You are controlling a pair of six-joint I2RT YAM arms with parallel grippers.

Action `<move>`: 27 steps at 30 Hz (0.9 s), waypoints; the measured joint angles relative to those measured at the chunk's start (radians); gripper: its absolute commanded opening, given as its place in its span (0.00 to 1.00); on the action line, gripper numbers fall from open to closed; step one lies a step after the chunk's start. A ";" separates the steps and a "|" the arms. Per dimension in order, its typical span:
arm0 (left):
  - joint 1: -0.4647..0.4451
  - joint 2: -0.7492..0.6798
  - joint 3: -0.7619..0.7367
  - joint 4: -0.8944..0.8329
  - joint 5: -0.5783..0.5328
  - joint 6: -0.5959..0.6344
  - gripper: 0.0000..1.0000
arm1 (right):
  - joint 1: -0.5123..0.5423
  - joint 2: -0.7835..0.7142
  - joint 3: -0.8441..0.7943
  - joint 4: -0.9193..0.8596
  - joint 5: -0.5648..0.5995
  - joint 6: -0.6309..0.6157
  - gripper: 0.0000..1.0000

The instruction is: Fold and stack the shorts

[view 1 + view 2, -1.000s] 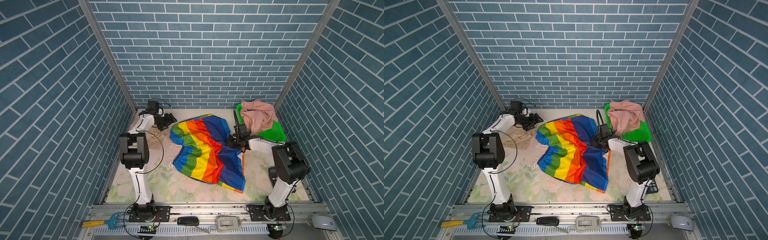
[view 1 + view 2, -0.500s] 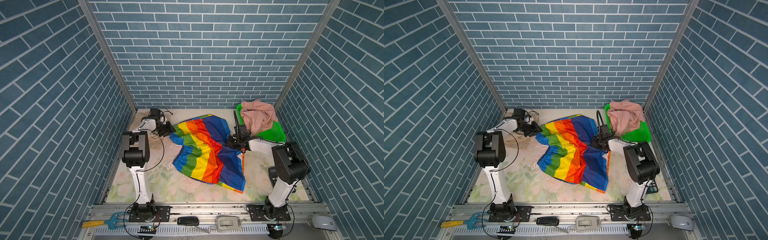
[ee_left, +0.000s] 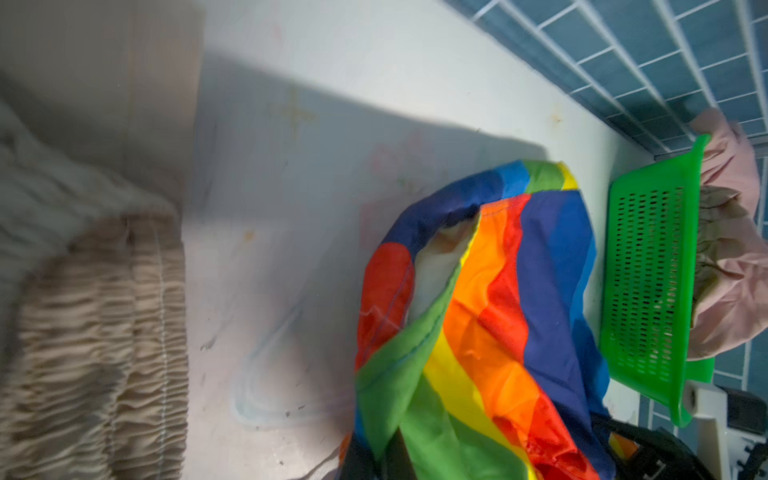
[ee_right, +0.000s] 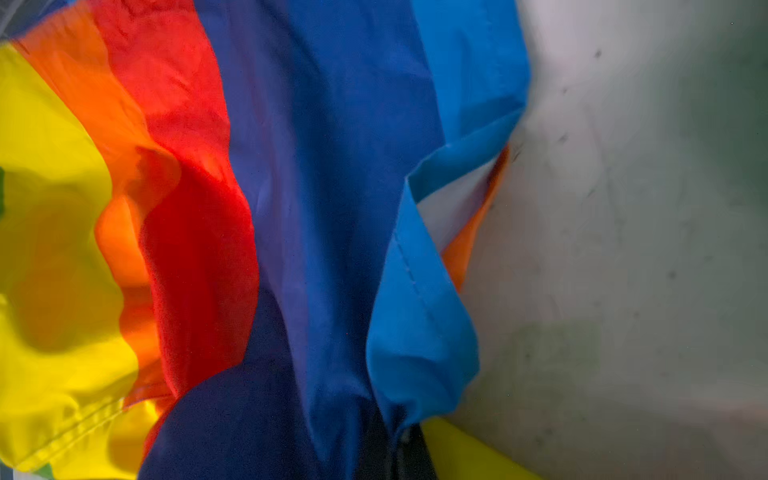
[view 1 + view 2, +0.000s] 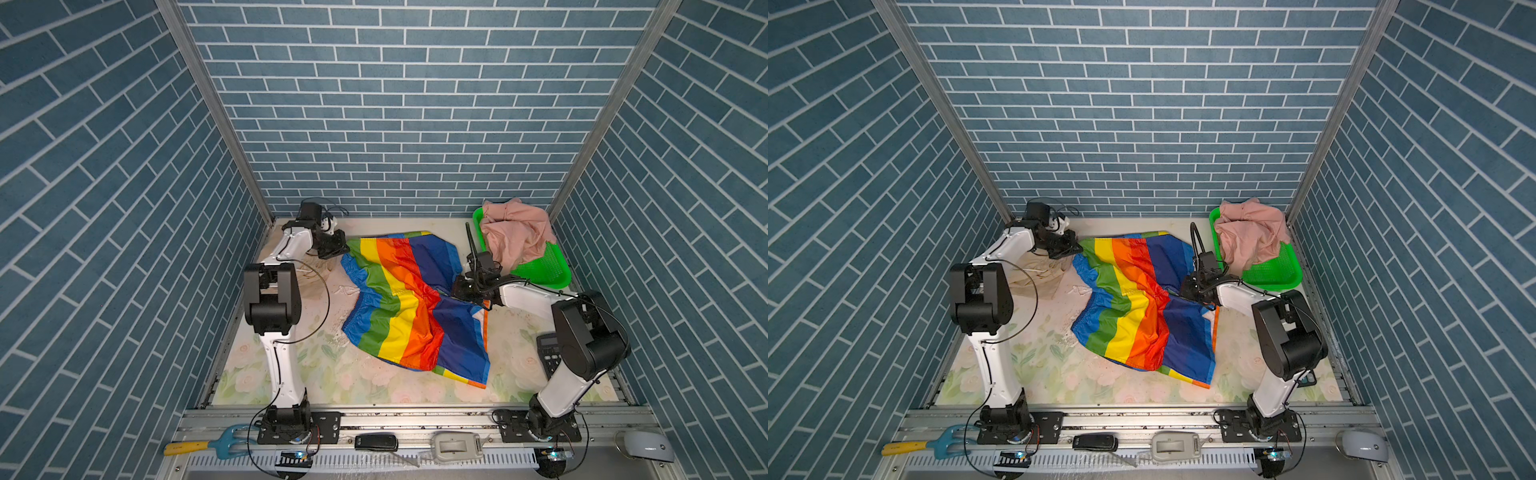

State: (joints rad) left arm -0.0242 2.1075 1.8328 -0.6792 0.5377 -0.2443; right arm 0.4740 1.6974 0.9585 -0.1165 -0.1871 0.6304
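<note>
The rainbow-striped shorts [image 5: 407, 307] [image 5: 1133, 303] lie spread across the middle of the table in both top views. My left gripper [image 5: 343, 249] [image 5: 1077, 248] is at their back left edge, shut on the green-striped hem [image 3: 399, 399]. My right gripper [image 5: 457, 291] [image 5: 1183, 291] is at their right side near the crotch, shut on a fold of blue cloth [image 4: 415, 340]. The beige shorts [image 5: 1038, 274] [image 3: 95, 332] lie crumpled under the left arm. The pink shorts [image 5: 515, 232] [image 5: 1252, 232] are heaped in the green basket [image 5: 544, 266] [image 3: 648, 282] at the back right.
A black calculator [image 5: 548, 353] lies by the right arm's elbow. On the front rail are a blue tool with a yellow handle [image 5: 208, 444], a black remote [image 5: 376, 441], a grey device [image 5: 455, 444] and a mouse [image 5: 644, 446]. Brick walls enclose three sides.
My left gripper has closed on the rainbow shorts' edge. The right gripper has kept its hold and place.
</note>
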 measured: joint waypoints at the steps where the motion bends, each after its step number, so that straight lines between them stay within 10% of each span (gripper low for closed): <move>1: -0.014 0.000 0.048 -0.026 -0.022 0.030 0.00 | 0.014 -0.013 -0.005 -0.016 0.000 0.001 0.14; 12: -0.226 -0.027 0.146 -0.187 -0.348 0.261 0.00 | -0.060 -0.064 0.322 -0.308 0.076 -0.118 0.81; 27: -0.328 -0.197 -0.089 -0.138 -0.644 0.380 0.00 | -0.127 0.576 0.998 -0.439 0.035 -0.247 0.90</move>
State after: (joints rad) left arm -0.3527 1.9102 1.7439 -0.8173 -0.1059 0.1356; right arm 0.3473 2.2730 1.9564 -0.5560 -0.1516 0.3836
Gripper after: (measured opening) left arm 0.056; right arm 0.892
